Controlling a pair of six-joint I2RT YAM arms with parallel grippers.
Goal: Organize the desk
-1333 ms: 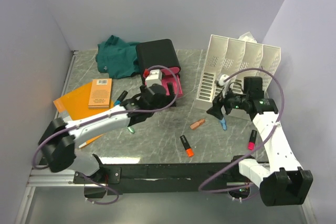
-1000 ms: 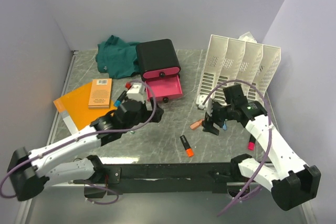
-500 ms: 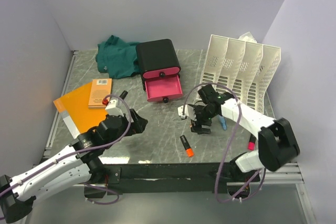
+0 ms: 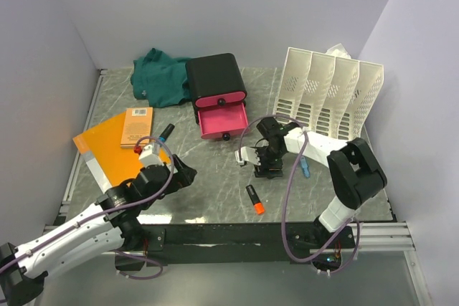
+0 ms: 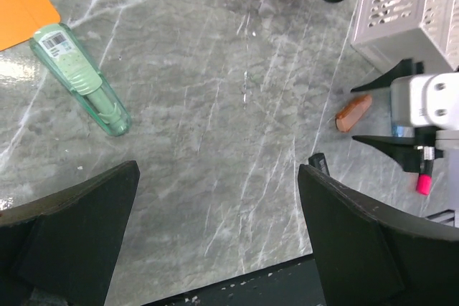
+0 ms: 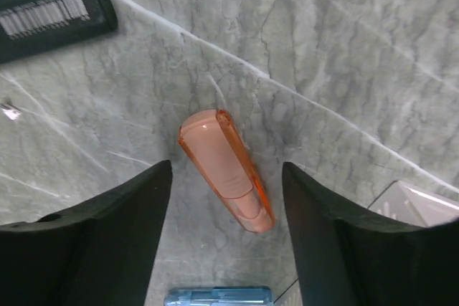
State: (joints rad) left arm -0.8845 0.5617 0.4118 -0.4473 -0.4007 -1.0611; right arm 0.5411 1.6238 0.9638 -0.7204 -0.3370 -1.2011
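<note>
The desk is a grey-green marble top. My right gripper hangs low over it with its jaws open on either side of a peach translucent marker, not touching it; the gripper straddles the marker in the right wrist view. The marker also shows in the left wrist view. My left gripper is open and empty above bare desk, near a pale green marker.
A black drawer box has its pink drawer open. A white file rack, a teal cloth, an orange folder, a notebook, a black-and-orange highlighter and a blue marker are around.
My left arm has drawn back from the drawer to the near left. My right gripper has moved left and down over the peach marker.
</note>
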